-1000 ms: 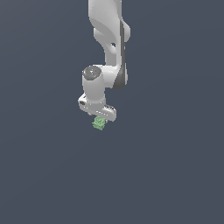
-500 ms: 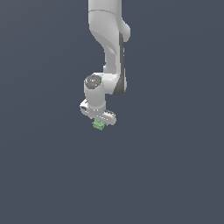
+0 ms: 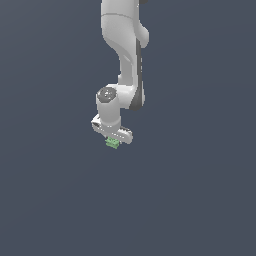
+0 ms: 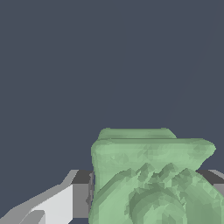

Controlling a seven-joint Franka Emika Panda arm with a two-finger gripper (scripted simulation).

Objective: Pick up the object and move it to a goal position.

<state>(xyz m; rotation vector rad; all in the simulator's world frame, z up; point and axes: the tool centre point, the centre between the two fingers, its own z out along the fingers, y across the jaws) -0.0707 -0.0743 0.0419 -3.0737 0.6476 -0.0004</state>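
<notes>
You see the glossy white jointed arm (image 3: 122, 60) hanging down in the exterior view, its white claw (image 3: 113, 141) clenched on the tiny light-green blocky object (image 3: 112, 143), whose bumpy, ridged, faceted surface (image 4: 153, 179) shows only in the wrist view, between grey finger pads (image 4: 81, 199).

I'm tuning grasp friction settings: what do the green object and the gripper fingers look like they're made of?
The green object looks like matte moulded plastic or rubber: uniform light green, bumpy ridges, no shine. The gripper fingers look like smooth white hard plastic with dark inner pads. Being a render, neither is certain.
</notes>
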